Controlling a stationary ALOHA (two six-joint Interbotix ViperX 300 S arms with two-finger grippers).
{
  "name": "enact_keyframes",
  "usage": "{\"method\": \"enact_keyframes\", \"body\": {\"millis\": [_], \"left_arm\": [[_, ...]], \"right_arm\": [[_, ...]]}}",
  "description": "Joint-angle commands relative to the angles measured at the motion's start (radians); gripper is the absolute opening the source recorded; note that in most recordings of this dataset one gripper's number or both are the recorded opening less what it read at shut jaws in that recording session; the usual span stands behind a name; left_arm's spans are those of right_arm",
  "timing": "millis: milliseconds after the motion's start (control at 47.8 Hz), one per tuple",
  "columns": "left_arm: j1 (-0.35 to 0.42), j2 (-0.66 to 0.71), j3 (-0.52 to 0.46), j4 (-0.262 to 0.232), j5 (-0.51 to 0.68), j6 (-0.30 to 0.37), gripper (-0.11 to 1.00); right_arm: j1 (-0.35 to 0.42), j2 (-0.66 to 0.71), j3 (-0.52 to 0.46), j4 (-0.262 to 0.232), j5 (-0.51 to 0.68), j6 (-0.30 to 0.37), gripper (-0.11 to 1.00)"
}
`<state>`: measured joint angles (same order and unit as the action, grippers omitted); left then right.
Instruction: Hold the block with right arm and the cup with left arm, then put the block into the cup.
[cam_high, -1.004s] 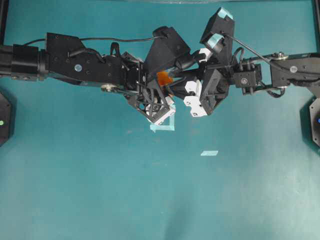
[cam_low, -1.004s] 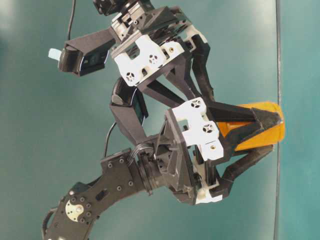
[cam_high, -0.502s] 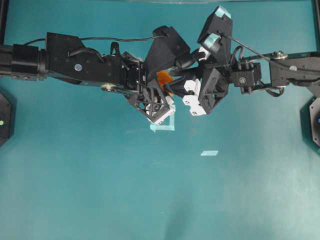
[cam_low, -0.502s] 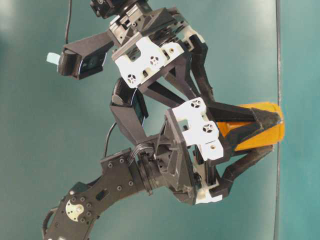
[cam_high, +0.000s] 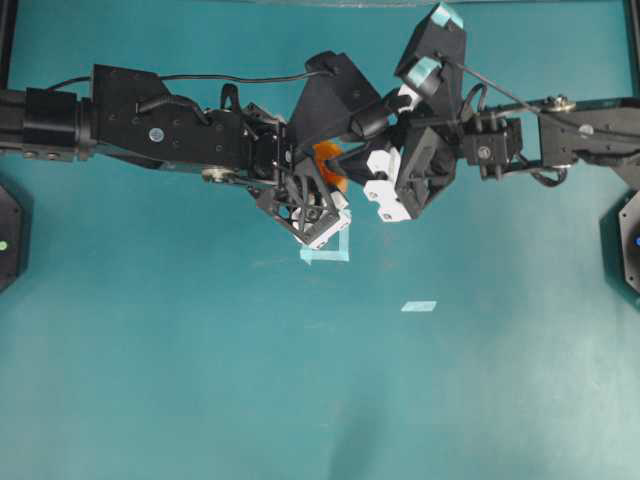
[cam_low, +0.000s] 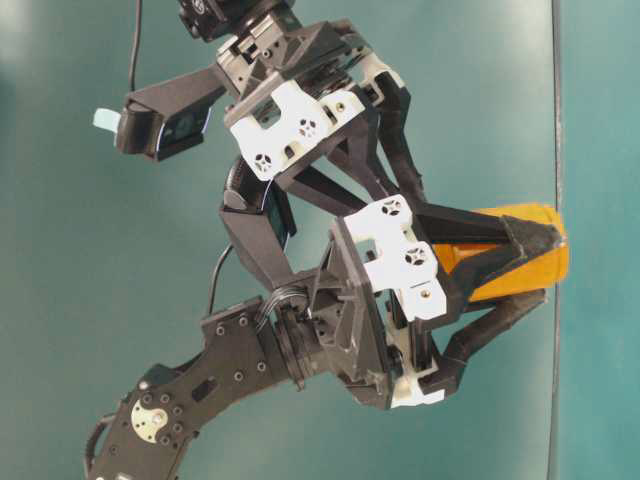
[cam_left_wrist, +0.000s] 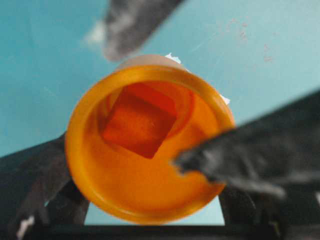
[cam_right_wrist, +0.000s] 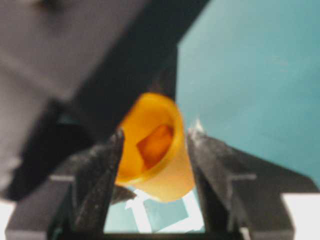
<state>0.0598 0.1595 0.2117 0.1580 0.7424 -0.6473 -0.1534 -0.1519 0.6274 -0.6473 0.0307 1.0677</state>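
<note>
The left gripper (cam_low: 520, 265) is clamped on the cup (cam_low: 520, 262): in the table-level view its black fingers (cam_low: 490, 232) press the orange wall from two sides, and in the left wrist view the cup (cam_left_wrist: 150, 165) fills the middle with a dark finger (cam_left_wrist: 250, 160) across its rim at 4 o'clock and another against its wall at 8 o'clock.

The block (cam_left_wrist: 140, 122) lies inside the cup, a red-orange square set toward 11 o'clock of the cup's floor, tilted so that a corner points down. In the right wrist view the same block (cam_right_wrist: 155, 145) shows through the cup's mouth.

The right gripper (cam_right_wrist: 155, 145) stands spread wide with nothing between its jaws but air; one of its fingers (cam_right_wrist: 102, 175) reaches over the cup's mouth, the other is outside the rim. Whether they touch it cannot be told through the blur.

Overhead, the cup (cam_high: 328, 162) is a small orange patch at the centre, where the two heads meet. The left arm (cam_high: 180, 130) reaches in from 9 o'clock, the right arm (cam_high: 530, 140) from 3 o'clock, with a teal patch (cam_high: 424, 70) on the wrist camera at about 1 o'clock of the cup.

On the table (cam_high: 200, 350), a pale tape square (cam_high: 325, 252) lies just below the left gripper at 6 o'clock, and a smaller tape strip (cam_high: 419, 306) sits farther out toward 5 o'clock.
</note>
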Motion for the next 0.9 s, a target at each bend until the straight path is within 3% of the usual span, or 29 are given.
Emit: {"method": "enact_keyframes", "body": {"millis": [0, 878], "left_arm": [[0.003, -0.015, -0.02, 0.0, -0.003, -0.002, 0.67], [0.003, -0.015, -0.017, 0.0, -0.003, -0.002, 0.67]], "right_arm": [[-0.009, -0.015, -0.028, -0.002, -0.003, 0.0, 0.59], [-0.032, -0.015, -0.032, -0.012, -0.003, 0.0, 0.59]]}}
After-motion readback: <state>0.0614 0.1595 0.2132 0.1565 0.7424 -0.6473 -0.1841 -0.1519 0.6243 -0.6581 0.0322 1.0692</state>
